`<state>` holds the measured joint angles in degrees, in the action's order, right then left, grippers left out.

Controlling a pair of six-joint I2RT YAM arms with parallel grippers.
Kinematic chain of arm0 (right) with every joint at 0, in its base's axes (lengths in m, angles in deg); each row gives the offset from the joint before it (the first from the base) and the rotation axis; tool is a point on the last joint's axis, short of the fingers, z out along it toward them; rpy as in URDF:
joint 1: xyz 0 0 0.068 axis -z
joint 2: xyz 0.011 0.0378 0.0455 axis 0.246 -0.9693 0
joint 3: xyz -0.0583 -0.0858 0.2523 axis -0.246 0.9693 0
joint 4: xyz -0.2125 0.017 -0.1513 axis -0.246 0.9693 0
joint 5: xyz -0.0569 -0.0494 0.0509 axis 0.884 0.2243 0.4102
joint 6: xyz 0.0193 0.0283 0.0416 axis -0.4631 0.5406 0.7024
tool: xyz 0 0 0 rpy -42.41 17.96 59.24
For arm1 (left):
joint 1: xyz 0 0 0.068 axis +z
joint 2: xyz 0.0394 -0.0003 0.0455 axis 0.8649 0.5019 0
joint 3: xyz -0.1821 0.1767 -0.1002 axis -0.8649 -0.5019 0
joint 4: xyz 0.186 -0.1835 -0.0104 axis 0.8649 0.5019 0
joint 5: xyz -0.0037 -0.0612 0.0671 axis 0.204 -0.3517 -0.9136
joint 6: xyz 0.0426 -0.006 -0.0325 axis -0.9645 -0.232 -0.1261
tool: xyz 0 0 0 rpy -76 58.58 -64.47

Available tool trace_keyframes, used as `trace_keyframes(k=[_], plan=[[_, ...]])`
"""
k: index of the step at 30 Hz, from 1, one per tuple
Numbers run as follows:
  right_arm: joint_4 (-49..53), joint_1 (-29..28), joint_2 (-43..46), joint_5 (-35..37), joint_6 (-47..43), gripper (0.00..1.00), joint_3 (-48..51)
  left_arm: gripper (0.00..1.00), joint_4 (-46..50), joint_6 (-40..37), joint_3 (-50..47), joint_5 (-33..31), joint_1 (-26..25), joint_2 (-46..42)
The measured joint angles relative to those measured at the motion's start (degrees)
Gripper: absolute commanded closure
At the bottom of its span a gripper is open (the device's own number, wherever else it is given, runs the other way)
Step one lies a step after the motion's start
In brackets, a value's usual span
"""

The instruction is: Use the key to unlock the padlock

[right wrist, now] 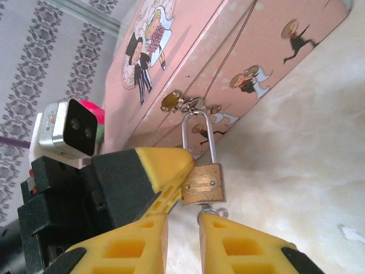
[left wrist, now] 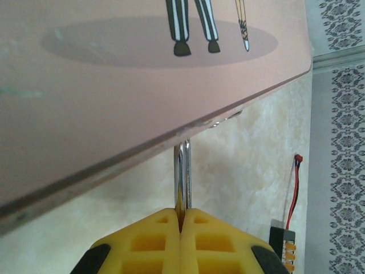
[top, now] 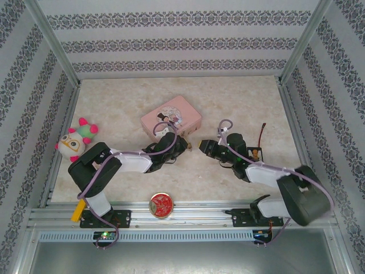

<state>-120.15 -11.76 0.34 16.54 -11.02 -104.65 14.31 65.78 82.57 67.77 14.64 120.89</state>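
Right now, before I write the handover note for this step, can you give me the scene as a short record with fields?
padlock: brass, hanging from the hasp of the pink tin box; shackle looks closed
left gripper: shut on the padlock at its body
right gripper: jaws apart, just to the right of the padlock
key: small silvery part at the padlock's underside; grip unclear
elsewhere: round red-gold tin, plush toy
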Motion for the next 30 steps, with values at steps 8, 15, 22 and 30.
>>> trace_keyframes(k=[8,15,22,30], plan=[[24.5,-3.2,14.2,9.6,-11.5,0.76,-2.4,1.00,5.0,0.5,-0.6,-0.2,-1.1,-3.1],[34.4,-6.9,16.3,13.9,-16.5,0.73,-3.5,1.00,5.4,2.3,-2.0,1.2,-1.2,-4.5],[38.4,-10.3,15.3,16.4,-20.2,0.67,-6.1,1.00,6.2,3.3,-2.9,2.3,-1.2,-6.0],[39.9,-12.9,11.7,17.6,-23.2,0.55,-8.9,1.00,5.9,3.5,-3.9,2.5,-1.2,-6.5]])
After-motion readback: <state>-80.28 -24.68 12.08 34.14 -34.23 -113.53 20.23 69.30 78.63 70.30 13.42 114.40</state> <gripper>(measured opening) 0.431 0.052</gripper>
